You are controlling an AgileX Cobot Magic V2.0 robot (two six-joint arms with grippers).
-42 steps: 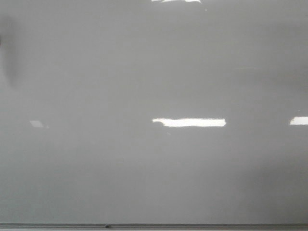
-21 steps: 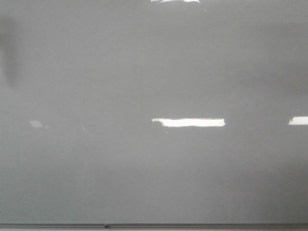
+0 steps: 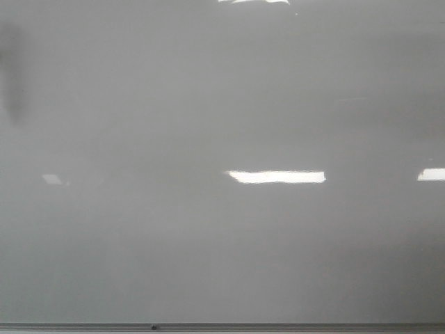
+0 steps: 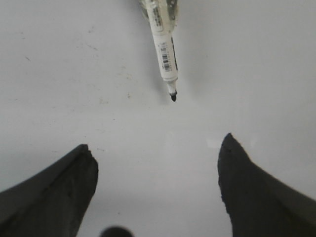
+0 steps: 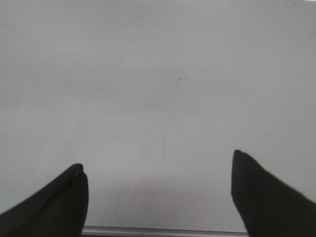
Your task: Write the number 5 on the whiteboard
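Note:
The whiteboard (image 3: pixel 208 104) fills the front view, glossy pale grey, with a thin grey edge strip (image 3: pixel 278 326) along its bottom. No number 5 shows on it in any view. In the left wrist view a white marker (image 4: pixel 164 44) with a black tip (image 4: pixel 173 98) lies over the board (image 4: pixel 59 74), its tip towards my left gripper (image 4: pixel 155 150). That gripper is open and empty, well apart from the marker. My right gripper (image 5: pixel 158 163) is open and empty over the board (image 5: pixel 158 74), near its edge strip (image 5: pixel 163 230). Neither gripper shows in the front view.
Bright white light reflections (image 3: pixel 277 177) lie on the board in the front view, one more at the right edge (image 3: pixel 431 175). A dim dark shadow (image 3: pixel 12 76) sits at the far left. The marker's far end sits in a pale holder (image 4: pixel 170 6) at the picture's edge.
The left end of the middle bright reflection has shortened slightly. Nothing else has visibly moved.

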